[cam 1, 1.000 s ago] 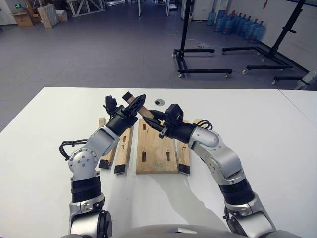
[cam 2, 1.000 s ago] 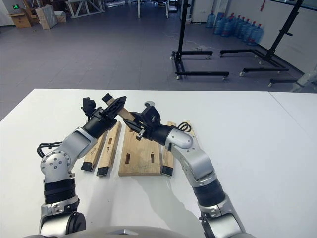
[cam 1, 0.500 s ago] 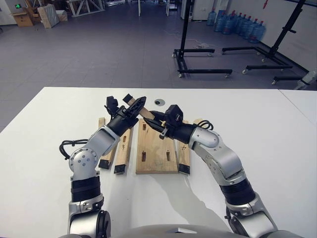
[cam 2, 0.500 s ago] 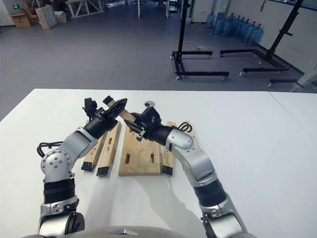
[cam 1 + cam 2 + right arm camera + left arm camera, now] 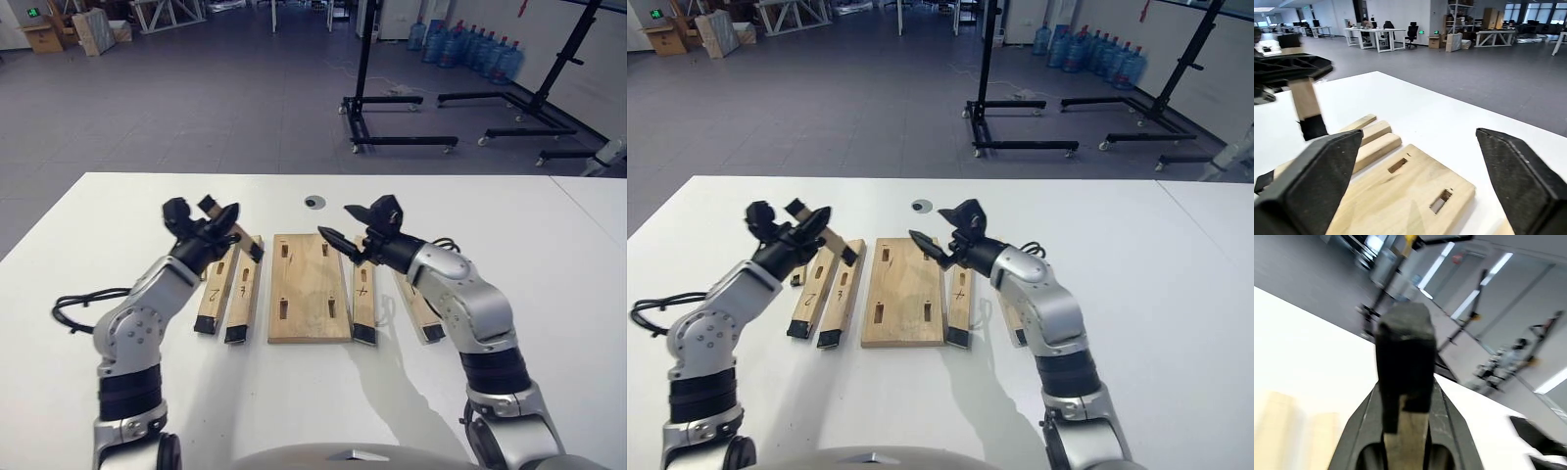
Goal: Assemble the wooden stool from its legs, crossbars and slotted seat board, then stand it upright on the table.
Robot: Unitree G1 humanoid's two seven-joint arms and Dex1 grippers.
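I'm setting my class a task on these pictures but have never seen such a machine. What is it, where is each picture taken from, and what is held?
It is a humanoid robot with two arms, each ending in two-fingered jaws. Two pictures come from cameras on its head, looking down over the arms; the other two from a camera on each wrist. On the white table lies a slotted seat board, with left-hand legs and right-hand legs beside it, two each. The left jaws are shut on a short wooden bar with a black end, above the left-hand legs. The right jaws are open and empty, over the board's far edge.
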